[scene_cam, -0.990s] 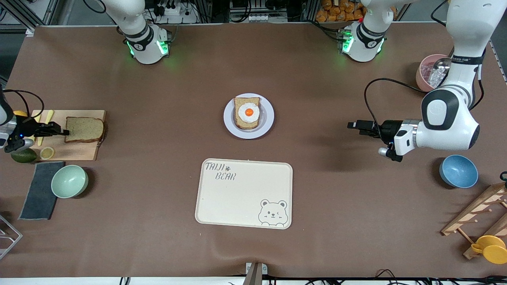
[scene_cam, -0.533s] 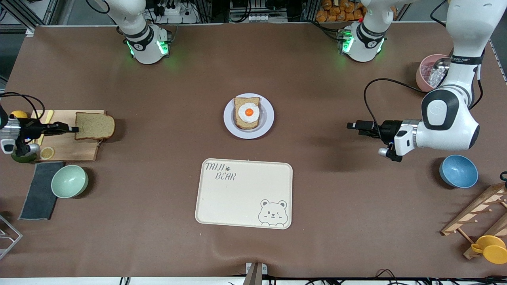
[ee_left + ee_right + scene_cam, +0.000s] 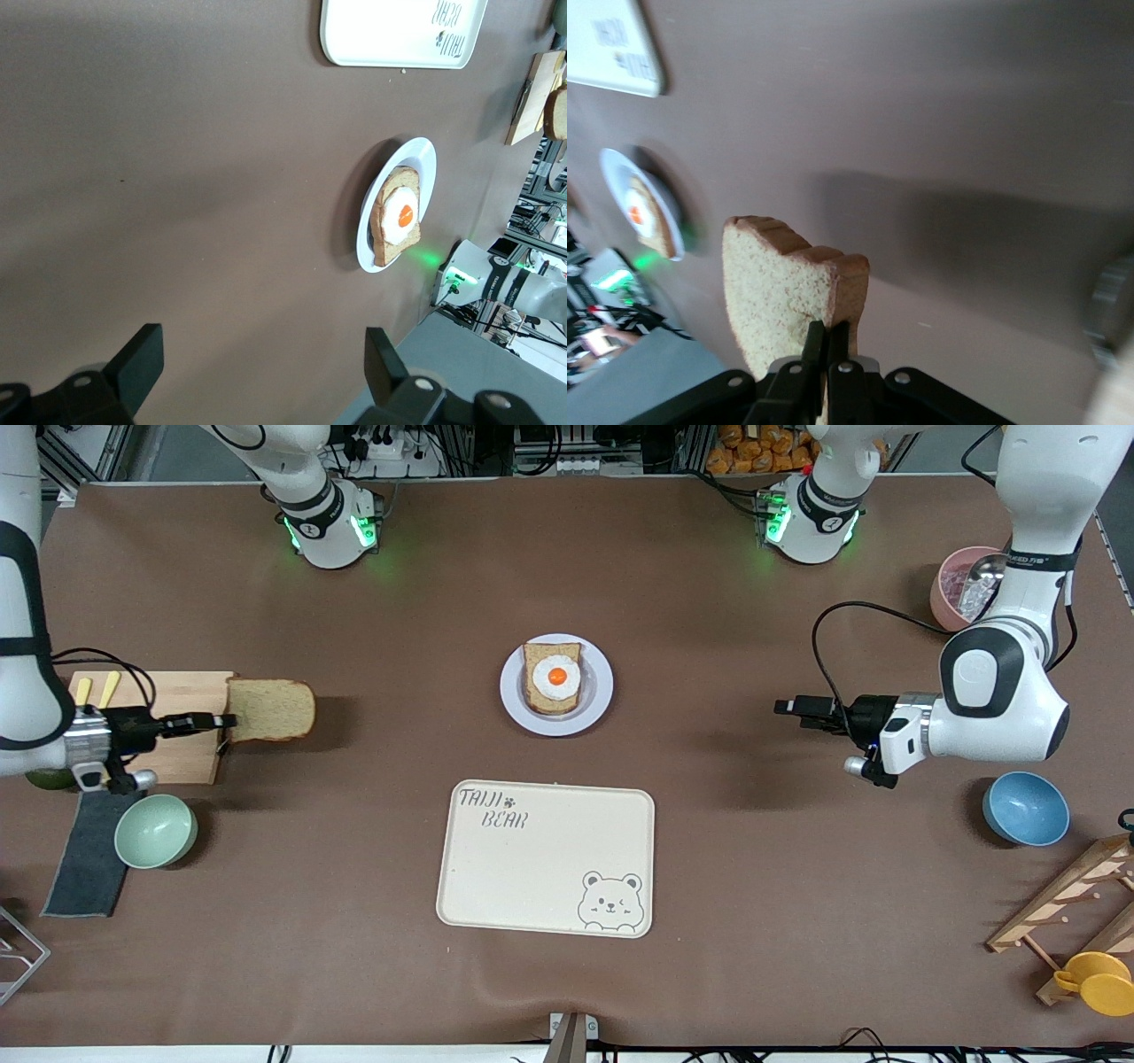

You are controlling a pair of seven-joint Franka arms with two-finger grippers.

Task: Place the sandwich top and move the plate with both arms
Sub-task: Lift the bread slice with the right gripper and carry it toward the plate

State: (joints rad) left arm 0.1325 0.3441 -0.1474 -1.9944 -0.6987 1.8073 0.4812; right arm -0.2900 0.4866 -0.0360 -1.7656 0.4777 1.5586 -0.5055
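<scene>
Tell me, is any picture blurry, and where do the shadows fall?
Front view: sharp and evenly lit; the held sandwich top throws a soft shadow on the table. Right wrist view: the right hand and bread are sharp, the plate blurred. Left wrist view: clear, left hand dark.

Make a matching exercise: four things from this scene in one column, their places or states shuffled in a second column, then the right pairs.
Things
1. sandwich top
2. egg-topped bread
3. left hand
4. bear tray

Places or states
A. open, holding nothing, over bare table
B. lying on the plate
C. nearer to the front camera than the plate, nothing on it
D. pinched by the shut right hand, in the air by the cutting board

Pairs: 1-D, 2-B, 3-A, 4-C
</scene>
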